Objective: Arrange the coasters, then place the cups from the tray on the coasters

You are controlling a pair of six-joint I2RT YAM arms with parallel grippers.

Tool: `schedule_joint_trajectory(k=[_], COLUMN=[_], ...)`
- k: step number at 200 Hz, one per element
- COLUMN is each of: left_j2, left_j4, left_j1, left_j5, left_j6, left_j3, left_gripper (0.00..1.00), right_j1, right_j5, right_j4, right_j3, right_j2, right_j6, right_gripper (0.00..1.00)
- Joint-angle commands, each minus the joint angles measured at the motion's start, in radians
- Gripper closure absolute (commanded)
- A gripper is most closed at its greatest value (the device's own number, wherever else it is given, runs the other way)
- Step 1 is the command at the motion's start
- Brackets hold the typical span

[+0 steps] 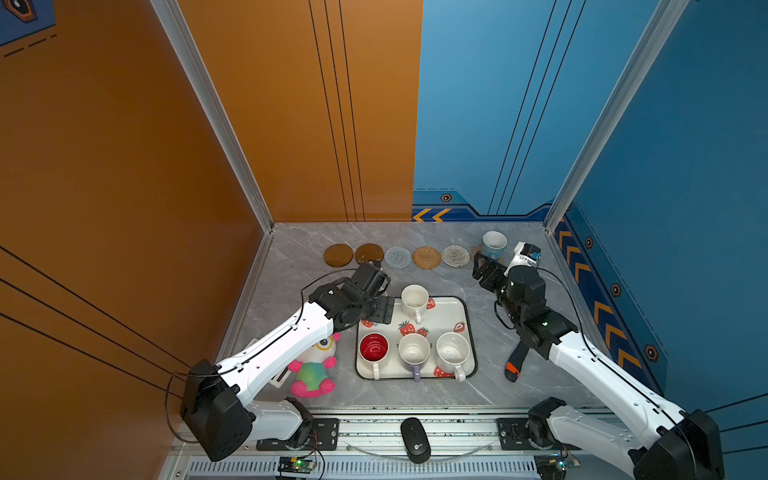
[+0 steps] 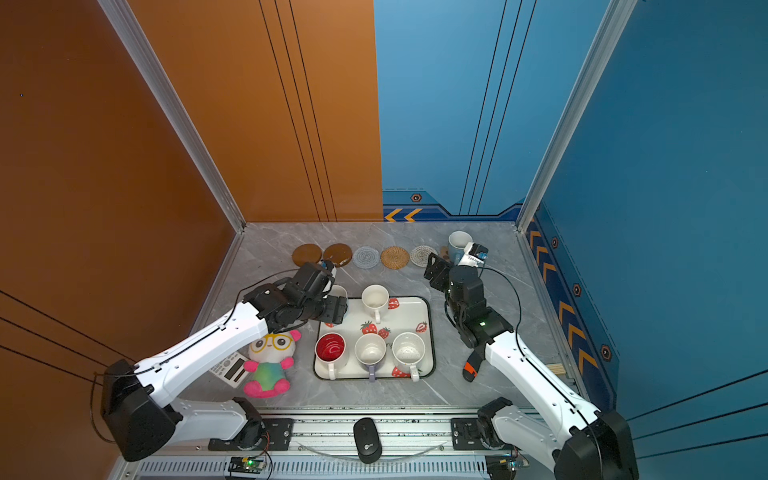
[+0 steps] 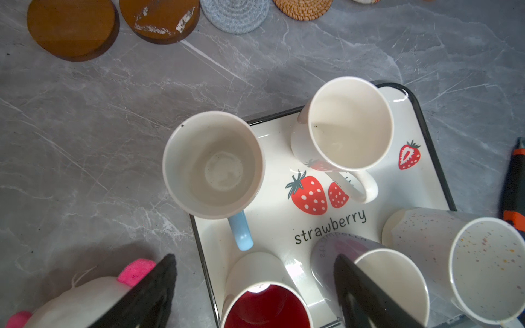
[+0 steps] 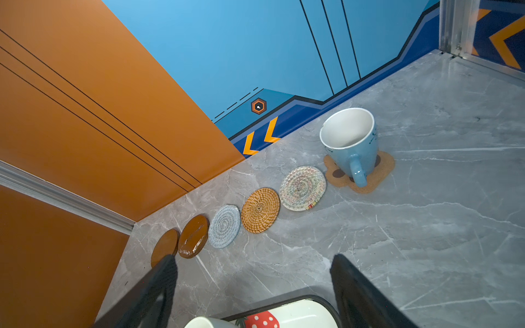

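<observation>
Grey counter (image 1: 299,257): six coasters (image 1: 426,257) line up beyond the tray's (image 1: 444,311) far edge. Five cups (image 1: 413,351) stand on the tray; a blue cup (image 4: 350,147) sits on the paw-print coaster (image 4: 385,166) past its far right corner. Your left pincer (image 3: 254,258) and right pincer (image 4: 253,257) are both spread, empty.

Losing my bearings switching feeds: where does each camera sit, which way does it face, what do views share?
Both top views: overhead, near side, looking down on the tray; left arm, right arm show.
Left wrist: above the tray, looking down at the blue-handled cup; open left gripper shows.
Right wrist: low, angled toward the light blue cup on the paw coaster; open right gripper shows.
Shared: both wrist views catch the grey woven coaster.
</observation>
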Motion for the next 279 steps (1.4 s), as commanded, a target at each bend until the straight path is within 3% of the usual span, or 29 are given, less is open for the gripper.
schedule_joint_trajectory(k=[1,36,40,106,279], left_j2=[0.025,0.074,0.08,0.138,0.193], left_j4=[-0.018,-0.017,-0.018,-0.012,0.117], left_j1=[-0.012,-0.012,-0.011,0.001,0.088], left_j5=[0.027,0.024,0.024,-0.024,0.007], left_j6=[-0.032,-0.051,-0.051,-0.076,-0.117], left_j3=[-0.023,-0.031,-0.031,-0.028,-0.087], left_gripper=[0.12,0.12,0.17,0.24,0.47], right_j1=[-0.006,-0.015,-0.016,-0.029,-0.047], right_j5=[-0.021,-0.019,-0.017,-0.035,-0.055], right_j4=[0.015,0.006,0.006,0.028,0.045], right_j3=[-0.009,-0.013,-0.014,-0.019,-0.021], right_j2=[0.008,0.006,0.005,0.029,0.068], right_j6=[0.014,0.014,0.015,0.025,0.038], right_gripper=[0.17,0.17,0.17,0.17,0.17])
